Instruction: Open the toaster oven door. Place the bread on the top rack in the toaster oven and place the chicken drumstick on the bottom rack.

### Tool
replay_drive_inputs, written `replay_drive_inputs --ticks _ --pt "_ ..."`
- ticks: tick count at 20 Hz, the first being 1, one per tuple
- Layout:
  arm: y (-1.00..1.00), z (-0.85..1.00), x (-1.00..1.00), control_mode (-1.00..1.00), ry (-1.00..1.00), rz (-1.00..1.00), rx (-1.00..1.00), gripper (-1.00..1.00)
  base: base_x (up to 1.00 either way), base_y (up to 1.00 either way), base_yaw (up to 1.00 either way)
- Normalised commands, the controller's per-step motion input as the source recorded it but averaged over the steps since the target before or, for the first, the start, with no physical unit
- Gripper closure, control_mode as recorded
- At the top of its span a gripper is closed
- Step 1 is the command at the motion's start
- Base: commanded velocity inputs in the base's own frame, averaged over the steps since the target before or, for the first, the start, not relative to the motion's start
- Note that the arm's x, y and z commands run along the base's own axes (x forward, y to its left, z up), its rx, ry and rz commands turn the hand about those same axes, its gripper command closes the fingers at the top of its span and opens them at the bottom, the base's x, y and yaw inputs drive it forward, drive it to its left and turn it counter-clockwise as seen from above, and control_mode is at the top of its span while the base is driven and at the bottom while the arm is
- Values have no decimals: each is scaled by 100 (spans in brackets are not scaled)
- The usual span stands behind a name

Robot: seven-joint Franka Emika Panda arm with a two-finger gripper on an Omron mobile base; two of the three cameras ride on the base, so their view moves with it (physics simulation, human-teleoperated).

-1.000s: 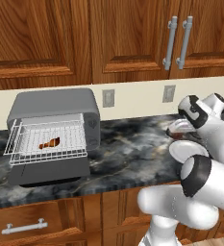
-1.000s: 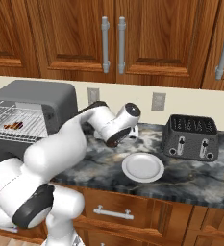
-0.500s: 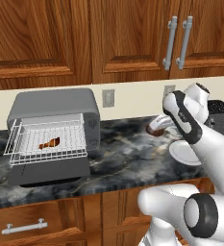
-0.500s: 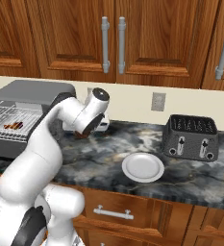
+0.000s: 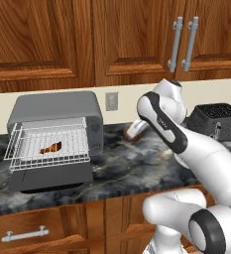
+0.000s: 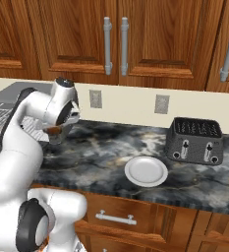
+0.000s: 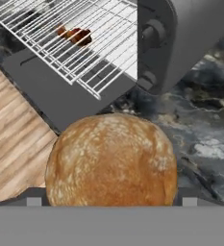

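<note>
My gripper (image 5: 137,130) hangs above the counter just right of the toaster oven (image 5: 57,106), shut on the bread (image 5: 133,132), a round brown loaf. The bread (image 7: 111,158) also looms large in the hand view and hides my fingertips. The toaster oven door (image 5: 50,176) lies folded down flat. Both wire shelves are pulled out over it, the top rack (image 5: 42,133) above the bottom rack (image 5: 72,153). The chicken drumstick (image 5: 51,148) lies on the bottom rack, and in the hand view the drumstick (image 7: 75,34) shows through the wires.
A white round plate (image 6: 146,171) sits bare on the dark marble counter, with a black four-slot toaster (image 6: 194,141) behind it to the right. Wall outlets (image 6: 95,99) and wooden cabinets line the back. Drawers run below the counter edge.
The arm has swung left from over the plate to the toaster oven's side, carrying the bread with it. The oven, racks and drumstick have not moved.
</note>
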Motion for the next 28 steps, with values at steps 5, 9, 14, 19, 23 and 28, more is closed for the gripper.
replay_drive_inputs --ticks 5,9,14,19,23,28 --pt "100 12 -2 -100 -7 20 -13 100 0 0 0" --pt "95 1 0 -100 -25 15 -9 100 0 0 0" --pt "89 0 -4 -100 -35 14 -6 100 0 0 0" --pt "78 6 -9 -100 -24 18 -4 100 0 0 0" --pt "63 10 0 -100 -18 15 -4 100 0 0 0" --pt "59 2 4 -100 -12 11 -7 100 0 0 0"
